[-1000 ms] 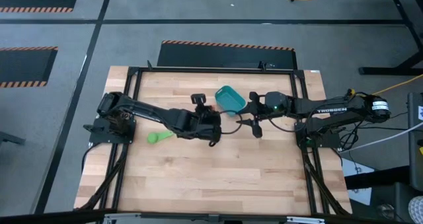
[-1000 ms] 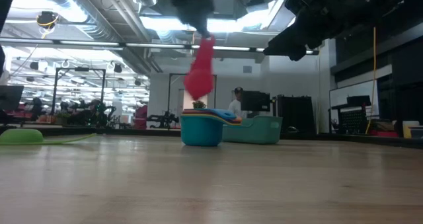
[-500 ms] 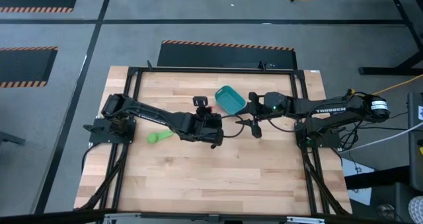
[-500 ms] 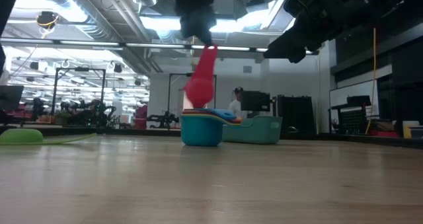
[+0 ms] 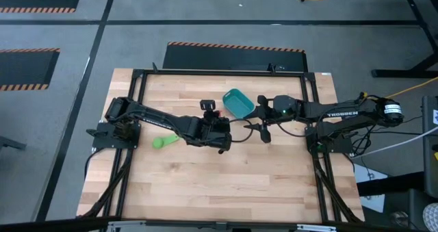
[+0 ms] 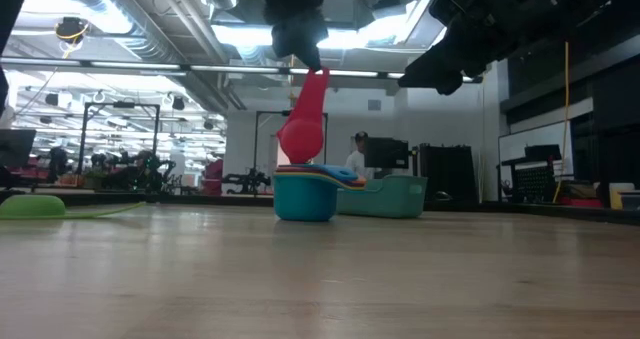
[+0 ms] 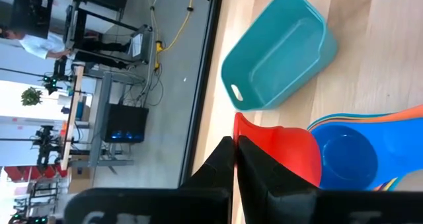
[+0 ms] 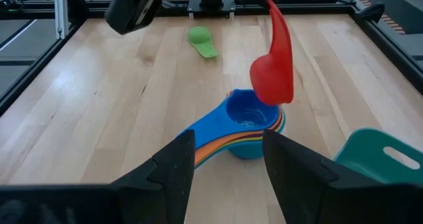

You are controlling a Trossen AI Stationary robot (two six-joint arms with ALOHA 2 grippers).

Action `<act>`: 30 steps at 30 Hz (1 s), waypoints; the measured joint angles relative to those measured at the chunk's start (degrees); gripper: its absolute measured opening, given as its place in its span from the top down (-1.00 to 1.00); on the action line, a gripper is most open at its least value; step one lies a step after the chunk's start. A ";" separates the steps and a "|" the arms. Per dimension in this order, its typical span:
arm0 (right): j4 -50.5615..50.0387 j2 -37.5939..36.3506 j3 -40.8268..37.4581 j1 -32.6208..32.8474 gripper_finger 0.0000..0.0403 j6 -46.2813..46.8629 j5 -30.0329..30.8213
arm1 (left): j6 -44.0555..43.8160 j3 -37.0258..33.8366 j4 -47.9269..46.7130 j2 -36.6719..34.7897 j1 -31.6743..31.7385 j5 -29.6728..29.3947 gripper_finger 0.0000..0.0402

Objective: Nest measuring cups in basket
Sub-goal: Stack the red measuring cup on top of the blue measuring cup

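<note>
The right tool (image 8: 228,168) hovers with fingers partly open, empty, near the stacked cups (image 8: 248,128) on the tabletop (image 8: 99,118). Above them, the left tool (image 7: 236,159) pinches the red cup (image 8: 274,69); the basket (image 7: 277,52) sits beside, the green cup (image 8: 201,41) farther off.

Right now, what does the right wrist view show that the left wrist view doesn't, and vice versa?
Only the right wrist view shows the green cup lying alone on the table, and the open right gripper low in front of the stack.

Only the left wrist view shows the whole basket, empty, and the left gripper shut on the red cup's handle.

Both show the red cup hanging bowl-down over the blue-topped stack of nested cups, which stands on the table outside the basket.
</note>
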 joint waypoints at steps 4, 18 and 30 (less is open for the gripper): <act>0.00 0.00 0.00 -0.01 0.10 0.00 0.00 | -0.02 0.00 0.01 0.00 0.00 0.06 1.00; 0.00 0.00 0.00 -0.01 0.10 0.00 0.00 | -1.23 0.00 0.03 0.00 0.11 1.33 1.00; 0.00 -0.02 0.00 -0.01 0.10 0.00 0.00 | -1.23 0.00 0.07 -0.02 0.13 4.98 0.87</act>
